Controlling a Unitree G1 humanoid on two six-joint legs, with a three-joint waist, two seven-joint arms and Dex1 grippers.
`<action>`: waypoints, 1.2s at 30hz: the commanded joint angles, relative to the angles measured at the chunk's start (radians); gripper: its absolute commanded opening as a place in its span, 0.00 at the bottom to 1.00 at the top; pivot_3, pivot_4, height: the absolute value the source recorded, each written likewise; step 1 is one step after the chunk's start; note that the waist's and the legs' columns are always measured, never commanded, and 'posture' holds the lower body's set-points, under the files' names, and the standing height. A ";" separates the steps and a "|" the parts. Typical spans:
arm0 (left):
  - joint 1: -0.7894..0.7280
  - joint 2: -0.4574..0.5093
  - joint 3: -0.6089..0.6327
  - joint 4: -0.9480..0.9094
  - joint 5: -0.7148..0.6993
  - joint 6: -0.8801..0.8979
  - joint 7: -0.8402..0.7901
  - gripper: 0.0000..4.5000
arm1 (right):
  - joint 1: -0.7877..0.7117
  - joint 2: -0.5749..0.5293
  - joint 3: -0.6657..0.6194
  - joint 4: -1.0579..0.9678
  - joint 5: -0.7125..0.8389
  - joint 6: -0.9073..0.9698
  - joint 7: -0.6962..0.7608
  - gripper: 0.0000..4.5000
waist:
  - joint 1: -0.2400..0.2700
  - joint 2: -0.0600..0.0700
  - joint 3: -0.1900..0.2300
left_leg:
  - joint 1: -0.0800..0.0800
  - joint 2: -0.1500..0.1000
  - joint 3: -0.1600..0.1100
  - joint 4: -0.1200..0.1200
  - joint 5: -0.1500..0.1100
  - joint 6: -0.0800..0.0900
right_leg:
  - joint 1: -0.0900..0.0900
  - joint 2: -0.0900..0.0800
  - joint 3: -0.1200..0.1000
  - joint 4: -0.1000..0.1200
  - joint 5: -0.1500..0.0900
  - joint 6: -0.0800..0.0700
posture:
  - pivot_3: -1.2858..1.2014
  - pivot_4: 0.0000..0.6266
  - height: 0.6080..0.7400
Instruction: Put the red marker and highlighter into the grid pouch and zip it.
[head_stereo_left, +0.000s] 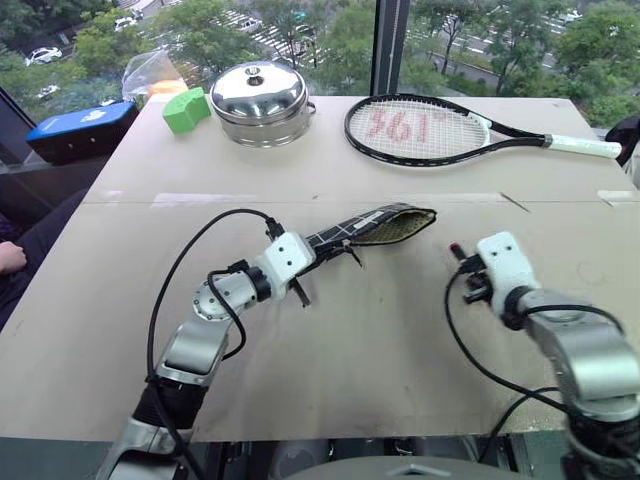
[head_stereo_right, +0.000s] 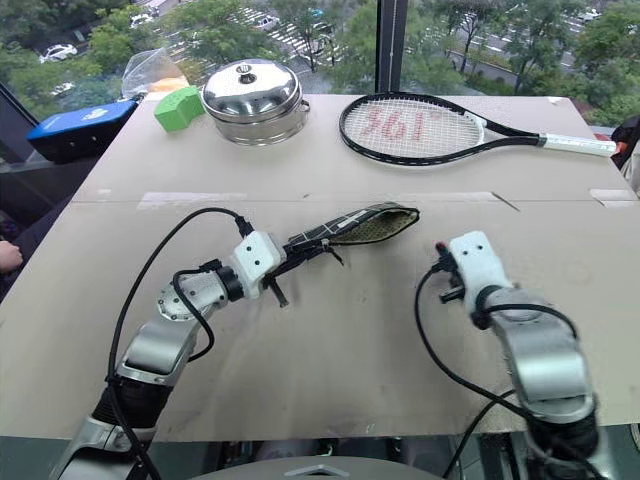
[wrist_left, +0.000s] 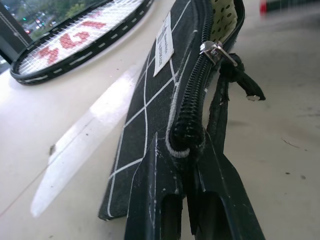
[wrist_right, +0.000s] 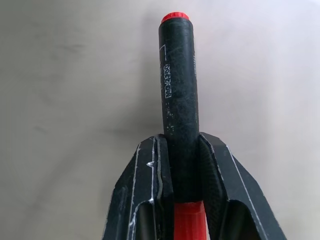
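Observation:
The grid pouch (head_stereo_left: 385, 224) lies across the middle of the table, held up at its near end. Its far end gapes open and shows a tan lining. My left gripper (head_stereo_left: 316, 245) is shut on the pouch's near end, right at the end of the zipper (wrist_left: 192, 95). The zipper pull with its black cord (wrist_left: 235, 70) sits partway along. To the right, my right gripper (head_stereo_left: 466, 264) is shut on the red marker (wrist_right: 178, 85), a black barrel with a red tip pointing away over bare tabletop, apart from the pouch. The highlighter is out of view.
At the back of the table lie a tennis racket (head_stereo_left: 420, 128), a steel lidded pot (head_stereo_left: 260, 100), a green block (head_stereo_left: 185, 110) and a plastic bag (head_stereo_left: 150, 72). A blue case (head_stereo_left: 80, 130) sits off the back left corner. A person's hand (head_stereo_left: 10, 258) shows at the left edge.

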 joint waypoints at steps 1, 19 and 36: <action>-0.006 0.002 0.013 -0.037 -0.012 -0.003 -0.001 0.00 | -0.071 -0.244 0.062 -0.064 0.060 -0.216 0.182 0.05 | -0.002 0.000 0.000 | 0.000 0.000 0.000 -0.001 0.000 0.000 | 0.000 0.000 0.000 0.000 0.000 0.000 | 0.52 0.24 1.00; -0.046 -0.014 -0.044 -0.079 -0.001 0.003 -0.025 0.00 | -0.665 -0.140 0.617 0.676 -0.372 -1.171 0.468 0.05 | -0.017 -0.005 0.003 | 0.001 0.001 0.002 0.000 0.003 -0.005 | 0.000 0.001 0.001 0.000 0.002 -0.002 | 0.52 0.24 1.00; -0.057 -0.029 -0.018 -0.069 -0.011 0.058 0.008 0.00 | -0.397 0.108 -0.118 0.082 0.302 0.092 0.620 0.76 | 0.002 -0.005 0.002 | 0.001 0.001 -0.002 0.001 0.000 0.000 | 0.001 -0.007 -0.002 0.003 0.002 -0.004 | 0.52 0.24 1.00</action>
